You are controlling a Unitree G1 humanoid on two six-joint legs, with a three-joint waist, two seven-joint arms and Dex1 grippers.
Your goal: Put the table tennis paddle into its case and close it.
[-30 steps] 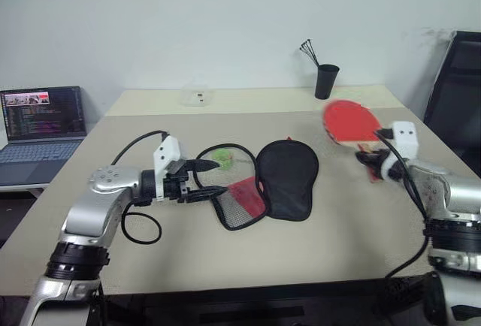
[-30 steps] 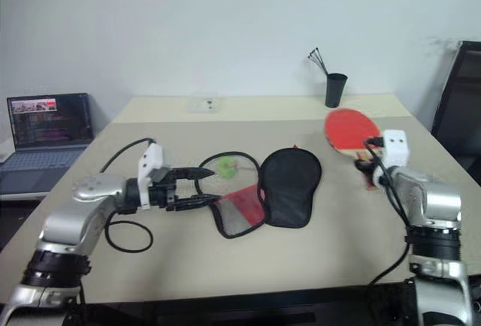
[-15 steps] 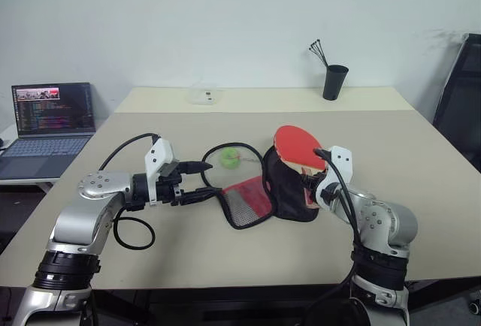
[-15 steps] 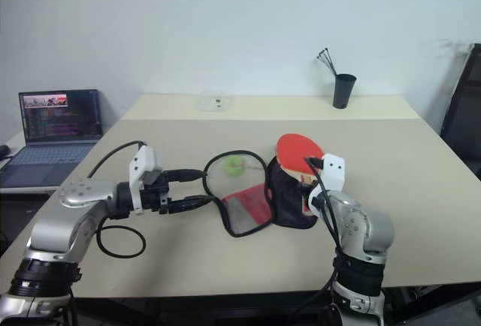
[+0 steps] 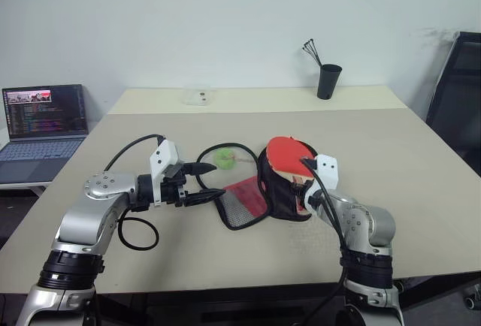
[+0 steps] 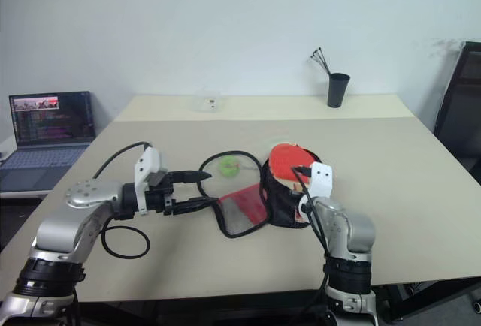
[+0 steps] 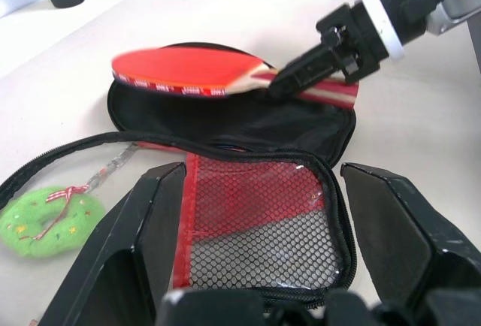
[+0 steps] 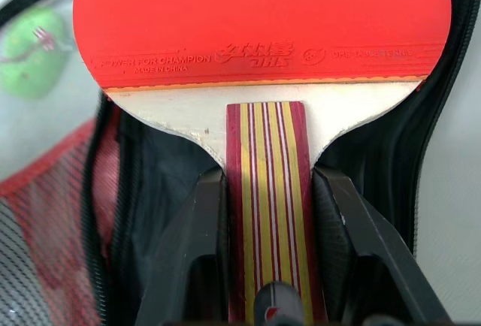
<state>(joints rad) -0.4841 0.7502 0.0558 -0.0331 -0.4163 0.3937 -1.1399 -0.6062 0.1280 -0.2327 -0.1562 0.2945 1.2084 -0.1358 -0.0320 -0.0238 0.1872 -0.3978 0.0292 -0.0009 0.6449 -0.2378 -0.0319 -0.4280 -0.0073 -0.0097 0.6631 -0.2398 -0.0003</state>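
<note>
R. gripper (image 8: 263, 191) fingers clamp the paddle (image 5: 289, 155) by its striped handle, red face over the case (image 5: 282, 191) lying unzipped on the bench (image 5: 225, 251). L. wrist view shows L. gripper (image 7: 255, 213) fingers spread wide, holding nothing, astride the mesh flap (image 7: 255, 221).

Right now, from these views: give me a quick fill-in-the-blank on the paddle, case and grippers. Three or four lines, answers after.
1. The right gripper is shut on the paddle's ____.
2. The paddle's rubber face is ____ in colour.
3. The paddle hangs over the black half of the case, which lies ____.
4. The left gripper has its fingers ____, either side of the red mesh flap.

Answers: handle; red; open; open
</note>
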